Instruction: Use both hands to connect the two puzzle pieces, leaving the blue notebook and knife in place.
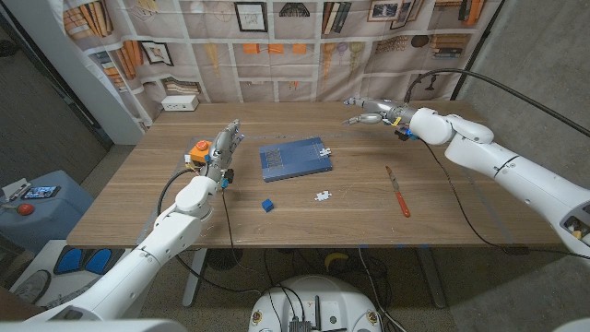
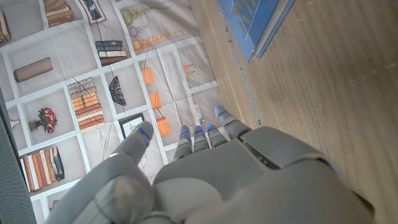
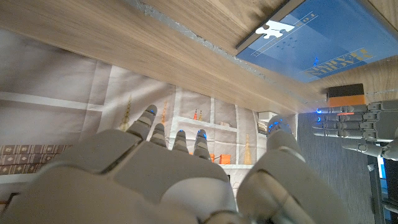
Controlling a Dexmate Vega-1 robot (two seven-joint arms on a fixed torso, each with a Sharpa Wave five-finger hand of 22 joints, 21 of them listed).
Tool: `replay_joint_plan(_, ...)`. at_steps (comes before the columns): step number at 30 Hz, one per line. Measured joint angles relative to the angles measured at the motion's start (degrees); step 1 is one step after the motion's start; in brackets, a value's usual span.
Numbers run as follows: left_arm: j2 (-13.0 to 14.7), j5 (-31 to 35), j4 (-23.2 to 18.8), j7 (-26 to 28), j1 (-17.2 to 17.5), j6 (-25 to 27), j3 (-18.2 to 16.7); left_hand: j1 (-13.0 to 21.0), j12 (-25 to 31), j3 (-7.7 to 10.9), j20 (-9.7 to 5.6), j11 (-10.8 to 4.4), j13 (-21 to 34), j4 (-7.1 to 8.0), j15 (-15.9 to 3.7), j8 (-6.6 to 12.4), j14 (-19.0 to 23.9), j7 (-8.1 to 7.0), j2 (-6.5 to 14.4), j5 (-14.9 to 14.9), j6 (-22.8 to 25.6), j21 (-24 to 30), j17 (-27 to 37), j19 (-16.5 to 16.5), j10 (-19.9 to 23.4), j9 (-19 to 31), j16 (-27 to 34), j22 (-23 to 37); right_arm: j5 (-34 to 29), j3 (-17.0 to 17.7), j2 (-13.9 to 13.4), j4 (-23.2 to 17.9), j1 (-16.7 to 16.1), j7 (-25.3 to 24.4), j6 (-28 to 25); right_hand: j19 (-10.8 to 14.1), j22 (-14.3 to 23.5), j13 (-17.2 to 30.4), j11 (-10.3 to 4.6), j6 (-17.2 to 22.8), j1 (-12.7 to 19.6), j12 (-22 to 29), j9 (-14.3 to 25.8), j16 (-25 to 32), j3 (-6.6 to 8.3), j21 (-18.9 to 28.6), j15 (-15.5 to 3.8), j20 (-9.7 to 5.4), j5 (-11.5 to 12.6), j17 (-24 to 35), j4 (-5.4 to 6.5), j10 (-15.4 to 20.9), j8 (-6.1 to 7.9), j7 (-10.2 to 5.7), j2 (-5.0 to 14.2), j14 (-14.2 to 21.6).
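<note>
Task unstarted. Small blue cube and white puzzle piece lie apart on wooden counter, in front of blue notebook. Orange-handled knife undisturbed. Left hand and right hand seemingly open, holding nothing, well away from pieces.

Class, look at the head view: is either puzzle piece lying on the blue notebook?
Yes: one white puzzle piece lies on the blue notebook's far right corner, while the other lies on the bare table.

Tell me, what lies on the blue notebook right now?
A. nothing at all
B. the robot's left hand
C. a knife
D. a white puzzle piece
D: a white puzzle piece sits at the notebook's corner; the knife lies apart on the bare table.
</note>
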Motion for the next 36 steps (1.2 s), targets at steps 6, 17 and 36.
replay_joint_plan(6, 0.1, 0.0, 0.0, 0.1, 0.0, 0.2, 0.0, 0.0, 0.0, 0.00, 0.00, 0.00, 0.0, 0.00, 0.00, 0.00, 0.0, 0.00, 0.0, 0.0, 0.0, 0.0, 0.0, 0.0, 0.0, 0.0, 0.0, 0.0, -1.6, -0.9, 0.6, -0.1, 1.4, 2.4, -1.0, 0.9, 0.0, 0.2, 0.40, 0.4, 2.2, 0.0, 0.3, 0.4, 0.89, 0.4, 0.63, 0.89, 0.6, 0.0, -0.22, -0.6, 0.79, 0.41, -0.22, 0.4)
replay_joint_plan(17, 0.3, -0.1, 0.0, 0.4, 0.1, 0.7, -0.1, 0.0, 0.0, 0.00, 0.00, 0.00, 0.0, 0.00, 0.00, 0.00, 0.0, -0.21, 0.0, 0.0, 0.2, 0.0, 0.0, 0.0, 0.0, 0.0, 0.0, 0.0, -4.5, -3.6, 2.1, -0.3, 4.5, 7.6, -3.8, -0.5, 0.0, 0.3, 1.77, 0.4, 7.1, 0.0, 0.9, 0.4, 2.48, 0.0, 1.65, 1.85, 1.6, 0.0, -0.05, -2.8, 1.46, 0.41, -0.50, -0.4)
replay_joint_plan(36, 0.5, -0.1, -0.3, 0.5, 0.3, 1.5, 0.0, 0.0, 0.0, 0.00, 0.00, 0.01, 0.1, 0.01, 0.00, 0.00, 0.0, -0.21, 0.0, 0.0, 0.2, 0.0, 0.0, 0.0, 0.0, 0.0, 0.0, 0.0, -8.3, -7.8, 4.5, 0.5, 8.2, 13.8, -5.7, -5.1, 0.0, 0.5, 3.29, 1.4, 10.9, 0.0, 1.7, 0.0, 3.34, -0.3, 2.54, 0.79, 1.9, 0.3, 0.34, -3.0, 2.89, 1.31, -2.64, -0.5)
